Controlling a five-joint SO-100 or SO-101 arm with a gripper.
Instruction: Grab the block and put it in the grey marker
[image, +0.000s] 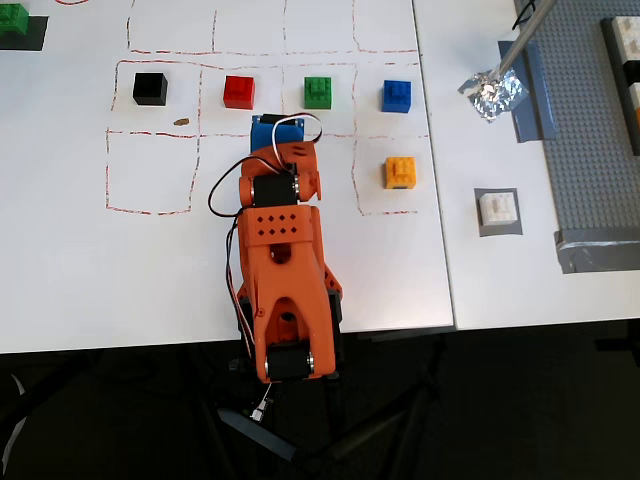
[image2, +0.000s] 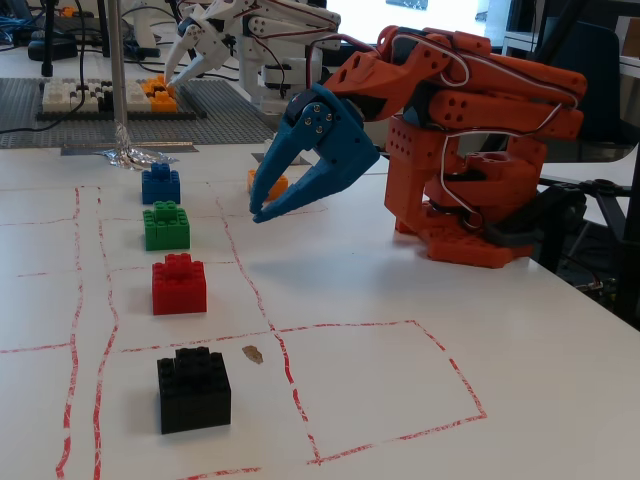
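Observation:
The white block (image: 498, 207) sits on the grey marker (image: 481, 228) at the right of the overhead view, with nothing touching it. In the fixed view both are partly hidden behind my gripper. My blue gripper (image2: 254, 210) hangs a little above the table, pointing down-left, far from the block. Its fingers are shut, with their tips close together and nothing between them. In the overhead view only a blue part of the gripper (image: 272, 122) shows from under the folded orange arm (image: 280, 250), just below the green brick (image: 318, 92).
Black (image: 150, 88), red (image: 238, 91) and blue (image: 396, 96) bricks stand in a row inside red-drawn squares. An orange brick (image: 400, 172) lies right of the arm. Crumpled foil (image: 492, 92) holds a pole's foot. A grey studded baseplate (image: 590, 150) fills the right edge.

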